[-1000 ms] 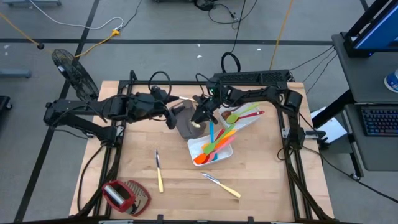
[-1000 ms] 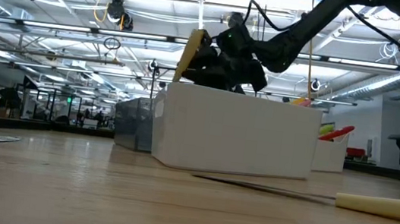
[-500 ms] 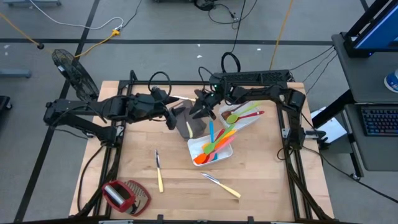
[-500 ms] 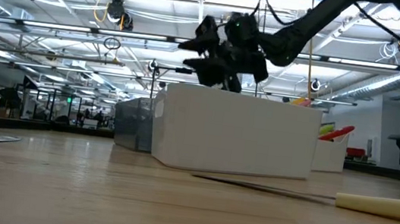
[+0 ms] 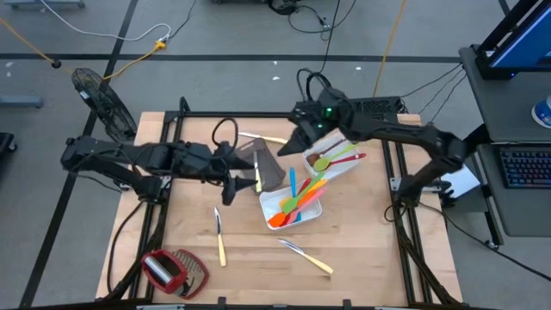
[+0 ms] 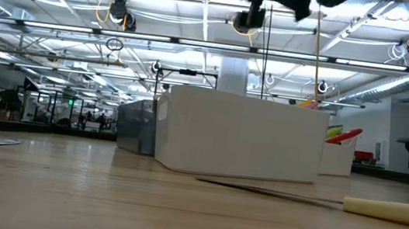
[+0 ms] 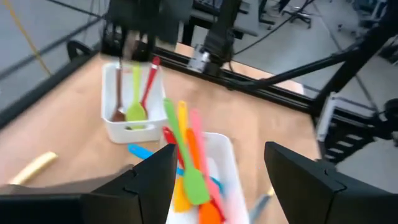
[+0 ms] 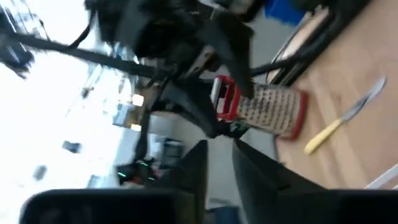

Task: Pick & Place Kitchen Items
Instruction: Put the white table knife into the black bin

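Note:
The kitchen items lie in three trays and on the table. A white tray (image 5: 291, 207) holds orange, green, pink and blue utensils (image 7: 186, 162). A smaller white tray (image 5: 331, 159) holds green, red and brown spoons (image 7: 134, 93). A pale-handled utensil (image 5: 256, 172) lies in the grey-brown tray (image 5: 271, 165). My left gripper (image 7: 217, 174) hovers open beside that tray, with nothing between its fingers. My right gripper (image 8: 219, 163) hangs high above the far trays (image 5: 293, 146), its fingers a narrow gap apart and empty.
Two pale-handled knives (image 5: 220, 237) (image 5: 306, 256) lie on the bare wood near the front. A red-and-mesh tool (image 5: 172, 269) sits at the near left corner. Another pale piece (image 5: 258, 136) lies behind the grey-brown tray.
My right gripper has let go of the pale-handled utensil over the grey-brown tray, where it now lies. The gripper has then risen high and rolled about its own axis. My left gripper has swung a little toward the table's near edge.

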You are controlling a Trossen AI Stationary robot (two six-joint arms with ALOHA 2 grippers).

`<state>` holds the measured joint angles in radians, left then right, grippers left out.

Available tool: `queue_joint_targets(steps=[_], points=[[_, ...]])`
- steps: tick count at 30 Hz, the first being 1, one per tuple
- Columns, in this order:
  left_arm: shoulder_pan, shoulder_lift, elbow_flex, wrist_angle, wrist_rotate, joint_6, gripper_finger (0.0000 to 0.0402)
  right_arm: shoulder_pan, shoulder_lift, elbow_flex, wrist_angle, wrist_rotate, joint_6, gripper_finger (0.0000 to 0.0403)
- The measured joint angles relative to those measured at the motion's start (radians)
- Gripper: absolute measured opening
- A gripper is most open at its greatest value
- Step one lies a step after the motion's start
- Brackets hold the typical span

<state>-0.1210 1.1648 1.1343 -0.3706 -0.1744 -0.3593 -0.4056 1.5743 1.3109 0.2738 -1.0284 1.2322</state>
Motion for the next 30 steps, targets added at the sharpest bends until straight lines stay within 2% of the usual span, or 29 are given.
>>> queue_joint_targets(steps=[5, 11, 14, 17, 23, 30], points=[[-0.05, 0.0, 0.0, -0.015, -0.011, -0.175, 0.0248, 0.033, -0.158, 0.0, -0.246, 0.149, -0.329, 0.0009], [-0.107, 0.035, 0.0, -0.169, -0.115, -0.55, 0.0248, 0.061, -0.317, 0.0, -0.489, 0.338, -0.535, 0.0007], [-0.127, 0.081, 0.0, -0.242, -0.115, -0.696, 0.0248, 0.078, -0.383, 0.0, -0.55, 0.4, -0.6, 0.0002], [-0.145, 0.136, -0.001, -0.314, -0.066, -0.811, 0.0248, 0.097, -0.443, 0.0, -0.583, 0.447, -0.654, 0.0003], [-0.172, 0.233, -0.001, -0.353, 0.045, -0.946, 0.0248, 0.134, -0.542, 0.0, -0.699, 0.509, -0.808, 0.0001], [-0.202, 0.34, 0.0, -0.428, 0.145, -1.098, 0.0248, 0.146, -0.609, 0.0, -0.754, 0.558, -0.85, 0.0001]])
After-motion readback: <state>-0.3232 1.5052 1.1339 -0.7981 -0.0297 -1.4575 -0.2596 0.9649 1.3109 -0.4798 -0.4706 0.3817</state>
